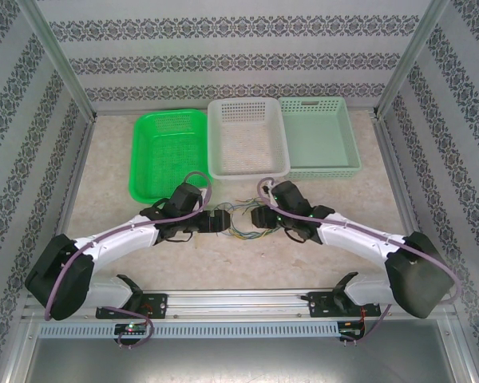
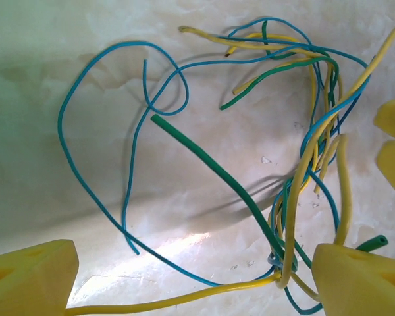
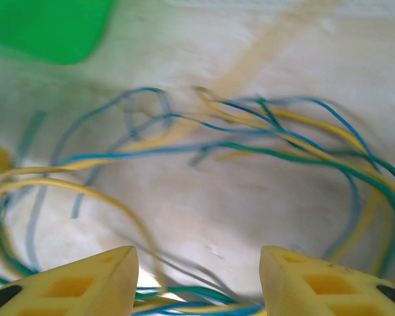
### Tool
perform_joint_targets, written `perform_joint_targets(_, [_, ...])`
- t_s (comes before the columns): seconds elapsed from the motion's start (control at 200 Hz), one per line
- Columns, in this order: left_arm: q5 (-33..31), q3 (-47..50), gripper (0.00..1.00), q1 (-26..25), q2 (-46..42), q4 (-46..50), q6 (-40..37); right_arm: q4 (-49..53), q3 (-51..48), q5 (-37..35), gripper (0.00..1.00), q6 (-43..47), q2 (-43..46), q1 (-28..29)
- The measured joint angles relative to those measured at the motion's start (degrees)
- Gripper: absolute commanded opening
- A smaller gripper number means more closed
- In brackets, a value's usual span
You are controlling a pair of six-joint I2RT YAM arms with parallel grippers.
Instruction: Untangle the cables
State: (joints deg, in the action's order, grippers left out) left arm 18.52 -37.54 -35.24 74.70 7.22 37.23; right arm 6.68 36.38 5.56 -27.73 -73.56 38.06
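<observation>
The cables [image 1: 241, 218], thin yellow, green and blue wires, lie in a loose tangle on the pale tabletop between my two grippers. My left gripper [image 1: 223, 221] stands open at the tangle's left side. In the left wrist view its jaws [image 2: 194, 283] are wide apart, and a yellow wire [image 2: 184, 299] runs across the gap while a green wire [image 2: 210, 164] slants up from a knot by the right finger [image 2: 362, 276]. My right gripper [image 1: 259, 217] is open at the tangle's right side. Its blurred wrist view has several wires [image 3: 276, 152] ahead and a few crossing low between its fingertips [image 3: 199, 280].
Three baskets stand in a row behind the tangle: a bright green one [image 1: 136, 159], a white one [image 1: 247, 170] and a pale green one [image 1: 323, 171]. Patterned walls and metal posts close in the table on three sides. Purple arm cables loop over both wrists.
</observation>
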Motion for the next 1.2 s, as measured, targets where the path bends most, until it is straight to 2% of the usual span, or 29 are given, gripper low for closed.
perform_joint_targets(0.085, [0.15,0.00,0.84,-0.04,-0.17,-0.48,-0.55,1.60,-2.34,-0.15,0.55,-1.40,1.81,-1.86])
perform_joint_targets(0.175, [0.09,0.02,0.64,-0.04,-1.22,-0.63,-0.92,1.95,-3.65,0.31,0.58,-2.47,2.89,-3.26])
perform_joint_targets(0.245, [-0.70,0.02,0.54,-0.07,-3.19,-0.63,-0.98,2.56,-3.80,0.28,0.60,-2.89,3.02,-3.74])
perform_joint_targets(0.385, [-3.63,0.46,0.59,-0.07,-9.55,-0.55,-0.63,5.18,-3.80,0.20,0.60,-4.72,2.60,-6.19])
perform_joint_targets(0.52, [-3.26,0.46,0.64,-0.07,-12.04,-0.50,-0.50,5.95,-4.96,-0.17,0.64,-6.64,2.03,-8.22])
perform_joint_targets(0.669, [-0.24,-0.26,0.66,-0.94,-5.11,-0.50,-0.15,6.16,-5.22,-0.26,0.67,-7.82,1.81,-8.22])
perform_joint_targets(0.814, [1.73,-3.06,0.67,-4.59,4.02,-0.48,0.28,6.19,-5.22,-1.49,0.66,-9.11,-0.61,-8.22])
perform_joint_targets(0.924, [2.05,-4.76,0.62,-6.43,8.24,-0.50,0.79,5.42,-4.83,-2.47,0.64,-10.43,-3.89,-8.24])
perform_joint_targets(0.999, [1.55,-5.09,0.46,-6.43,9.55,-0.50,1.16,6.38,-3.54,-3.13,0.54,-11.50,-5.11,-8.22])
perform_joint_targets(1.094, [0.02,-5.16,0.23,-6.40,9.79,-0.44,1.09,8.35,-2.38,-5.25,0.30,-13.11,-6.75,-8.44])
perform_joint_targets(1.199, [-2.54,-5.20,0.05,-6.40,9.07,-0.44,1.36,9.97,-2.19,-7.56,0.08,-14.82,-7.23,-8.79])
